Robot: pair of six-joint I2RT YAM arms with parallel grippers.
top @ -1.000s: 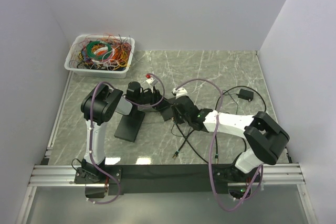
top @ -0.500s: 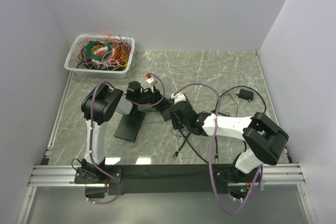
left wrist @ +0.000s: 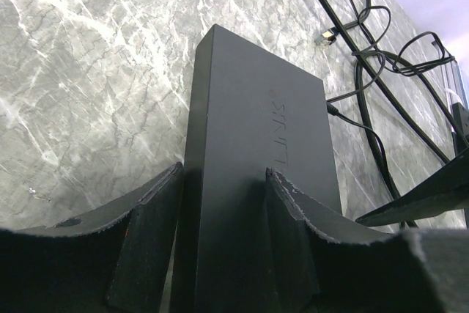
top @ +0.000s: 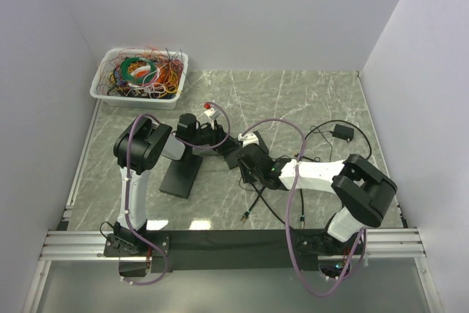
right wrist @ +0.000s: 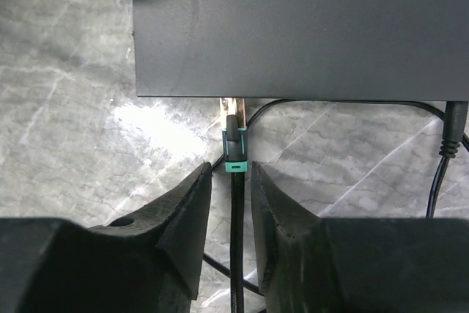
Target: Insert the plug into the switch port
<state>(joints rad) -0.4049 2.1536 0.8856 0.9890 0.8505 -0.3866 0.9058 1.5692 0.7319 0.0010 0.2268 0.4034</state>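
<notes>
The black switch (left wrist: pixel 256 115) stands on edge on the marble table, and my left gripper (left wrist: pixel 223 175) is closing on its near end, one finger on each flat side. In the right wrist view the switch (right wrist: pixel 293 27) fills the top. The plug (right wrist: pixel 234 153), with a teal boot, sits against the switch's lower edge at a port. Its black cable runs back between the fingers of my right gripper (right wrist: pixel 231 175), which is open with a small gap on each side. From above, both grippers meet at the switch (top: pixel 233 153).
A white bin of tangled coloured wires (top: pixel 139 75) stands at the back left. A flat black stand (top: pixel 182 174) lies beside the left arm. Loose black cables (top: pixel 256 203) trail toward the front. A power adapter (top: pixel 341 133) lies at the right, with its barrel plug (right wrist: pixel 448 133) at the switch's corner.
My right gripper has shifted a little down and toward the front, with the elbow swinging in. The left arm and the switch have not moved.
</notes>
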